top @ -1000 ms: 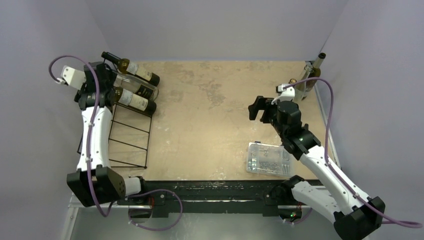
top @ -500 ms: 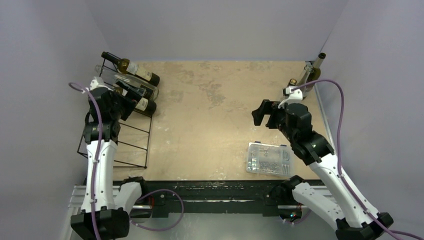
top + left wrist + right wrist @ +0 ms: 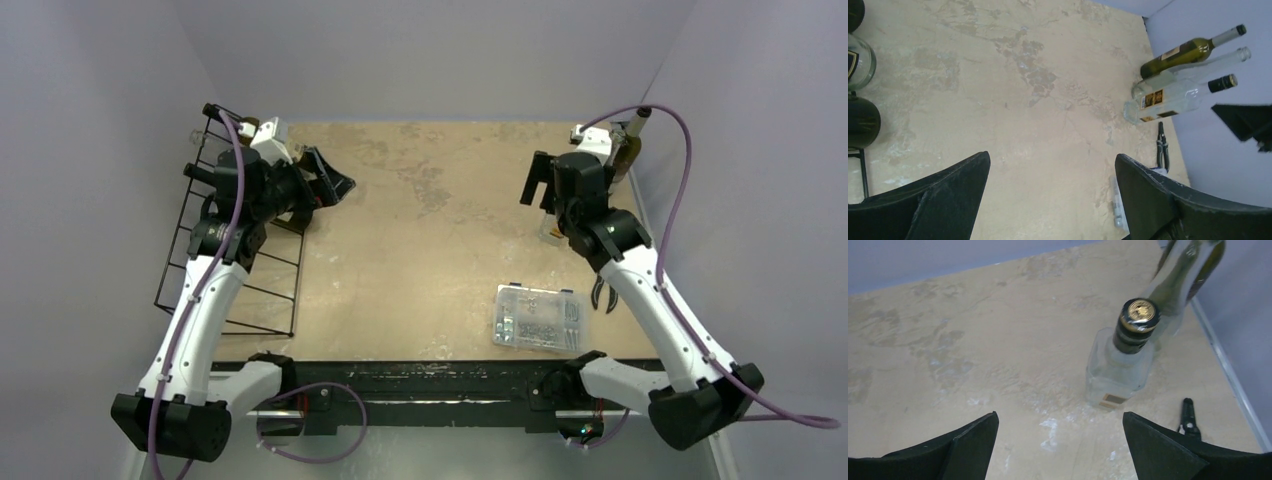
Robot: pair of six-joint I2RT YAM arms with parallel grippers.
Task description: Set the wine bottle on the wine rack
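Note:
The black wire wine rack (image 3: pixel 230 275) stands at the table's left edge, with bottles lying in its far cells: dark and clear bottle bases (image 3: pixel 859 122) show at the left of the left wrist view. My left gripper (image 3: pixel 335 180) (image 3: pixel 1052 157) is open and empty beside the rack, facing the table's middle. In the far right corner stand a clear square bottle with a black-and-gold cap (image 3: pixel 1120 365) (image 3: pixel 1173 97), a tall clear bottle (image 3: pixel 1198 70) and a green wine bottle (image 3: pixel 630 140) (image 3: pixel 1188 50). My right gripper (image 3: pixel 535 190) (image 3: pixel 1060 415) hovers open just short of the square bottle.
A clear plastic box (image 3: pixel 538 317) of small parts lies near the front right. Black pliers (image 3: pixel 603 293) (image 3: pixel 1189 417) lie between it and the bottles. The side walls stand close to the rack and to the corner bottles.
My left arm has swung off the rack's bottles, its gripper now facing the table's middle. My right arm has moved toward the far right corner, closer to the standing bottles.

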